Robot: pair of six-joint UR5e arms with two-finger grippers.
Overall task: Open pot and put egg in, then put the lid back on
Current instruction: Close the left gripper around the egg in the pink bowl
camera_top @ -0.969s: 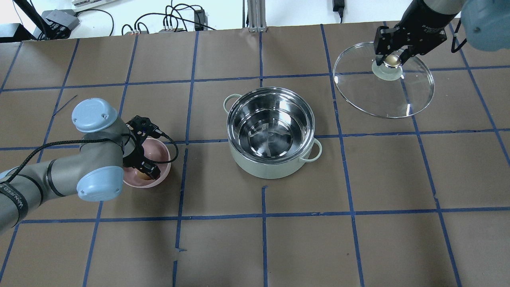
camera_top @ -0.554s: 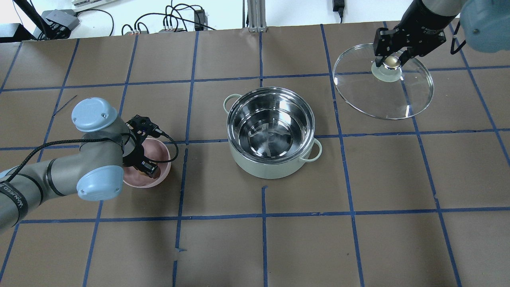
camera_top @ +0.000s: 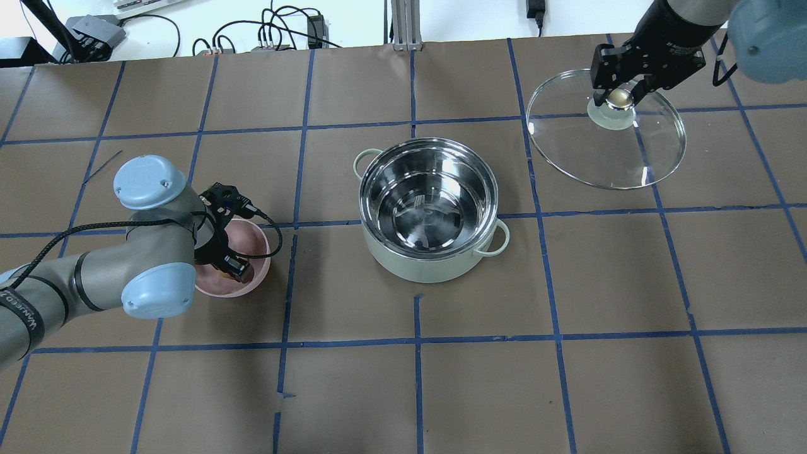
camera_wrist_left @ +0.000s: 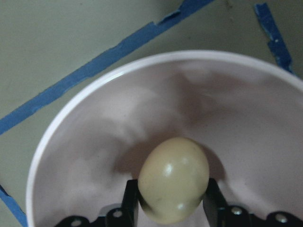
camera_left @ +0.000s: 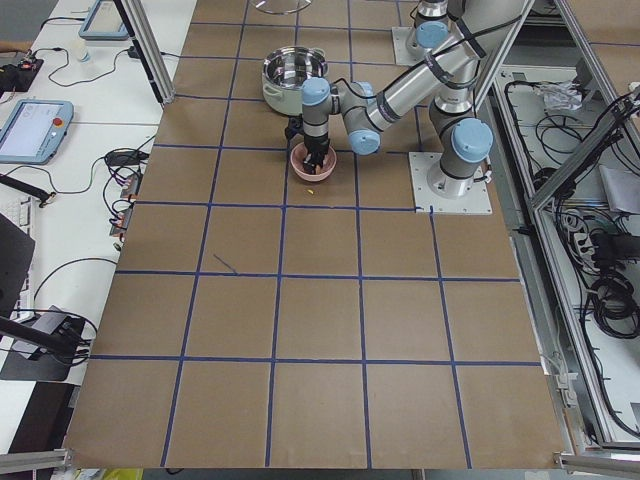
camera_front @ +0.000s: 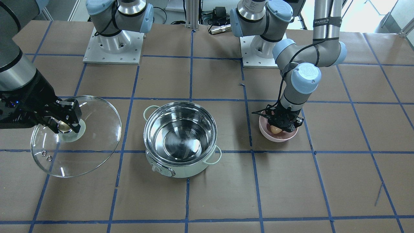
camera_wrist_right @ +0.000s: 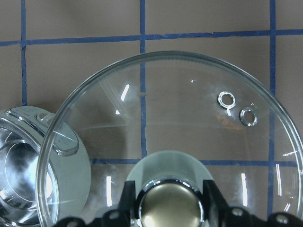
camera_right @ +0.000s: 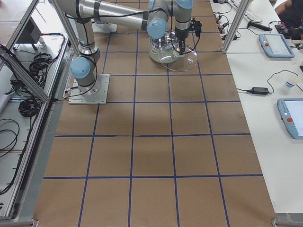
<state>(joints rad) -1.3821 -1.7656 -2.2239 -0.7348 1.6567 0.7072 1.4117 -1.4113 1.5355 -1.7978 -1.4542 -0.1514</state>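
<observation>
Brown-papered table [camera_top: 441, 378]; left hand [camera_wrist_left: 171, 201] pinches smooth oval egg [camera_wrist_left: 173, 177], right hand [camera_wrist_right: 169, 201] glass lid [camera_wrist_right: 189, 118].

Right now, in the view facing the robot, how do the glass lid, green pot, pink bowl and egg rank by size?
1. glass lid, barely wider than the mint-green pot; held tilted, perhaps nearer the camera, so these two are unsure.
2. mint-green pot.
3. pink bowl.
4. egg, by far smallest.

left gripper [camera_wrist_left: 171, 204]: closing on the egg [camera_wrist_left: 173, 177] in the pink bowl [camera_wrist_left: 71, 142], away from the counter's [camera_top: 479, 384] edges.
lid [camera_top: 608, 154]: held still.
</observation>
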